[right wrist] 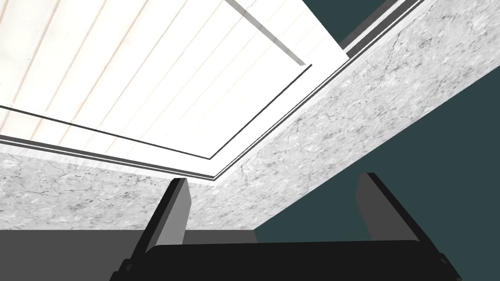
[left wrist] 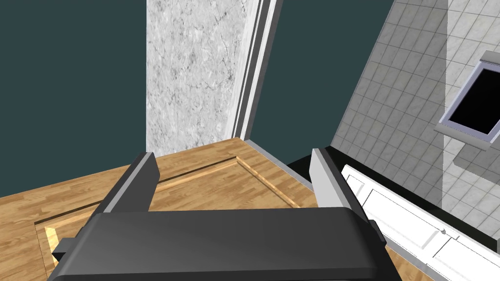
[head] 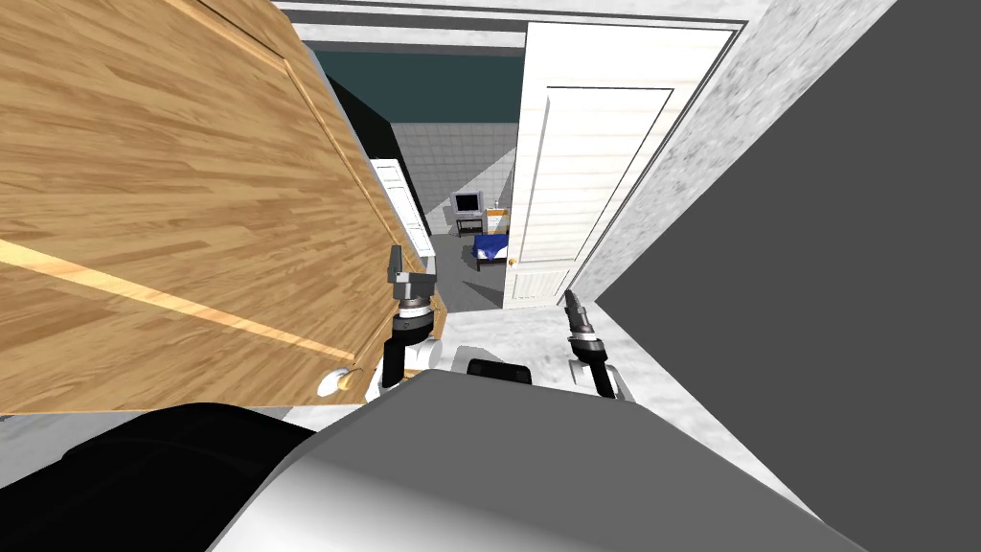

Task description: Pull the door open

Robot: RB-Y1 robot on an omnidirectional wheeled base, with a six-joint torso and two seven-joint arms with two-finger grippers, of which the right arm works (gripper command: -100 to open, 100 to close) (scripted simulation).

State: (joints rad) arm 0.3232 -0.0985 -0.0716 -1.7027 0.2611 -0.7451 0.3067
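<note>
The floor (head: 498, 331) under and between the left jaws and the right jaws is pale, marbled white and grey, and a strip of it runs on outside the right jaws. Ahead of both jaws, past the doorway, lies a plainer, darker grey floor (head: 458, 283). On that far floor, well ahead of the jaws, stand a small dark stand (head: 468, 226) with a grey screen (head: 467, 202) on top, a low piece covered in blue (head: 490, 247), and just behind it a light wooden piece (head: 495, 220), too small to name.
</note>
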